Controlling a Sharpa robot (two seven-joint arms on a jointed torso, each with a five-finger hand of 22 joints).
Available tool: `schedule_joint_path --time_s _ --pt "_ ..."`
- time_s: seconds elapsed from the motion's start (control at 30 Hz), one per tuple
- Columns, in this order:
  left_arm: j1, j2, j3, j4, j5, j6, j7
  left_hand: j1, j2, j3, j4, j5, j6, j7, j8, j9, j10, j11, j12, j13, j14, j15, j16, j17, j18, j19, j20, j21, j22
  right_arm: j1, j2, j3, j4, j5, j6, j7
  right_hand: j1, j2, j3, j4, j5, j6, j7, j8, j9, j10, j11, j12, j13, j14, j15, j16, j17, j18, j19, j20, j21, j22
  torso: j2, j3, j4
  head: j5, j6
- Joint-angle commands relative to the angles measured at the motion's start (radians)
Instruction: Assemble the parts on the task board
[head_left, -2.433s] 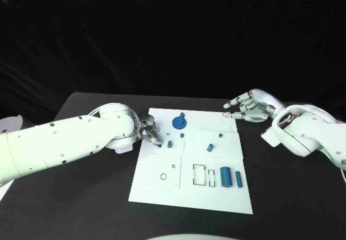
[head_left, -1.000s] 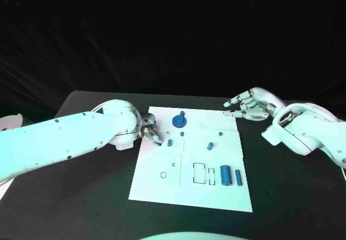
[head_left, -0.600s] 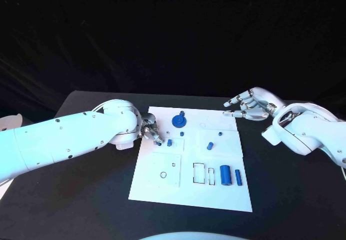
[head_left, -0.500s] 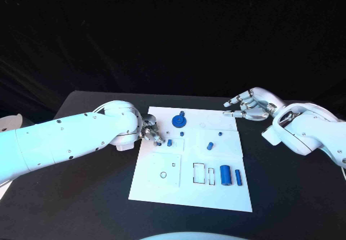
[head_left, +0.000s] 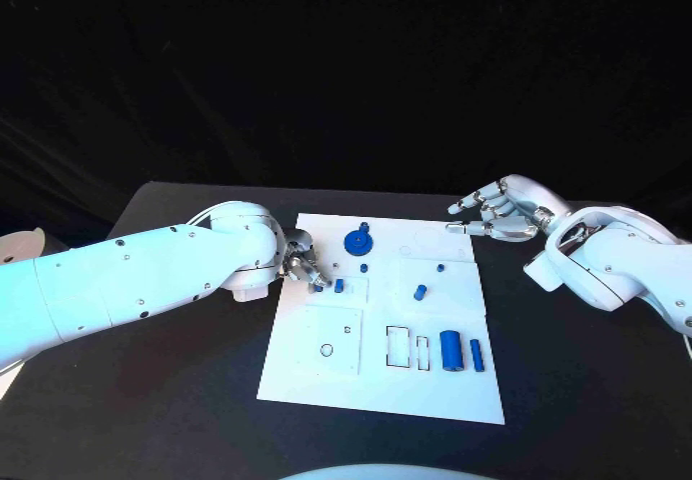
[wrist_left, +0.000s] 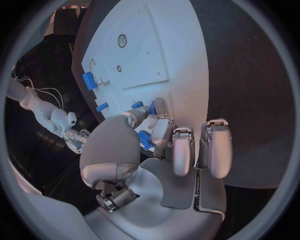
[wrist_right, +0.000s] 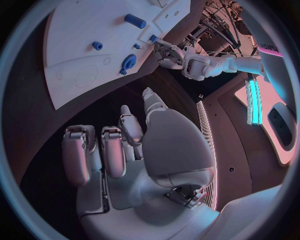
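The white task board lies mid-table. My left hand reaches over its left edge, and its fingertips pinch a small blue part low over the board. A blue peg stands just beside those fingertips. Farther on are a blue gear, another peg and two blue cylinders lying near the right edge. My right hand hovers off the board's far right corner, fingers loosely apart and holding nothing. The right wrist view shows the board and gear beyond the right hand.
Outlined slots and a round hole mark the board's near half. Bare black table surrounds the board on all sides. My left forearm lies across the table's left part.
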Motion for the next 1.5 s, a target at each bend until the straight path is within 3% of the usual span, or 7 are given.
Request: schedule_joint_path --time_s 0.03,0.33,0.57,1.03,1.2,1.37,1.5 --pt "-0.004 0.003 -0.003 -0.003 0.0 0.027 -0.01 -0.015 0.0 -0.009 0.002 0.0 0.008 0.001 -0.006 -0.002 0.01 -0.001 0.006 0.003 0.105 -0.006 0.003 0.263 -0.012 0.077 -0.008 0.005 0.196 0.0 -0.001 0.0 0.002 -0.003 0.011 0.004 -0.003 0.01 -0.007 0.002 0.005 0.002 0.0 -0.002 0.001 -0.004 -0.001 -0.006 -0.002 0.087 -0.002 -0.004 0.194 0.008 0.037 0.001 -0.005 0.137 0.0 -0.0004 -0.0005 0.0 0.001" --pt "-0.004 -0.001 -0.002 -0.001 -0.001 0.016 -0.01 -0.06 -0.025 -0.177 0.067 -0.003 0.024 0.001 -0.005 -0.009 0.014 -0.001 0.011 0.015 0.105 -0.006 0.003 0.263 -0.014 0.079 -0.008 0.011 0.204 0.0 -0.001 0.0 0.002 -0.003 0.01 0.005 -0.003 0.01 -0.007 0.002 0.007 0.002 0.0 -0.002 0.001 -0.005 -0.001 -0.007 -0.003 0.087 -0.002 -0.005 0.194 0.008 0.036 0.001 -0.005 0.136 0.0 -0.0014 0.0 -0.001 0.002" --pt "-0.004 -0.016 0.0 0.011 -0.001 -0.031 -0.006 -0.043 -0.003 -0.319 0.115 -0.004 0.025 -0.002 -0.002 -0.012 0.016 -0.003 0.012 0.021 0.105 -0.009 0.003 0.263 -0.015 0.082 -0.01 0.015 0.211 -0.001 0.0 0.0 0.001 -0.003 0.01 0.006 -0.003 0.01 -0.007 0.002 0.007 0.002 0.0 -0.002 0.001 -0.005 -0.001 -0.007 -0.003 0.087 -0.002 -0.005 0.194 0.008 0.036 0.001 -0.005 0.136 0.001 -0.002 -0.0011 -0.004 0.005" --pt "-0.001 -0.068 0.015 0.057 0.135 -0.246 0.078 -0.024 0.044 -0.454 0.121 0.002 -0.012 0.012 -0.009 -0.02 -0.034 0.007 -0.075 -0.07 0.105 -0.003 0.003 0.263 0.005 0.051 -0.007 -0.05 0.136 -0.001 0.001 0.0 -0.001 -0.003 0.01 0.008 -0.002 0.01 -0.007 0.001 0.008 0.002 0.0 -0.002 0.001 -0.005 -0.001 -0.007 -0.003 0.087 -0.002 -0.005 0.193 0.009 0.036 0.001 -0.006 0.135 0.0 -0.0009 0.0015 -0.008 0.008" --pt "0.0 -0.08 0.017 0.055 0.246 -0.339 0.199 0.04 0.062 -0.512 0.121 0.005 -0.101 0.052 -0.057 -0.054 -0.254 0.043 -0.429 -0.425 0.076 0.022 -0.058 0.178 0.068 -0.069 0.013 -0.306 -0.137 -0.001 0.002 0.0 -0.002 -0.003 0.01 0.008 -0.002 0.01 -0.007 0.001 0.008 0.002 0.0 -0.002 0.001 -0.005 -0.001 -0.007 -0.003 0.087 -0.002 -0.005 0.193 0.009 0.036 0.001 -0.006 0.135 0.0 -0.001 0.0 -0.008 0.008" --pt "0.0 -0.084 0.017 0.049 0.259 -0.424 0.324 0.195 0.056 -0.515 0.095 0.008 -0.188 0.096 -0.072 -0.082 -0.356 0.082 -0.489 -0.475 -0.045 0.056 -0.306 -0.102 0.14 -0.238 0.047 -0.71 -0.523 -0.001 0.001 0.0 -0.002 -0.003 0.01 0.008 -0.002 0.01 -0.007 0.001 0.008 0.002 0.0 -0.002 0.001 -0.005 -0.001 -0.007 -0.003 0.087 -0.002 -0.005 0.193 0.009 0.036 0.001 -0.006 0.135 0.001 -0.0008 0.0005 -0.014 0.008" --pt "0.0 -0.072 0.017 0.045 0.177 -0.451 0.413 0.327 0.06 -0.47 0.07 0.007 -0.236 0.125 -0.088 -0.113 -0.43 0.11 -0.56 -0.538 -0.145 0.081 -0.499 -0.292 0.15 -0.282 0.069 -0.845 -0.629 -0.001 0.0 0.0 -0.002 -0.003 0.008 0.009 -0.002 0.01 -0.007 0.001 0.008 0.002 0.0 -0.002 0.001 -0.005 -0.001 -0.007 -0.003 0.087 -0.002 -0.005 0.193 0.009 0.036 0.001 -0.006 0.135 0.0 -0.001 0.0011 -0.016 0.011"
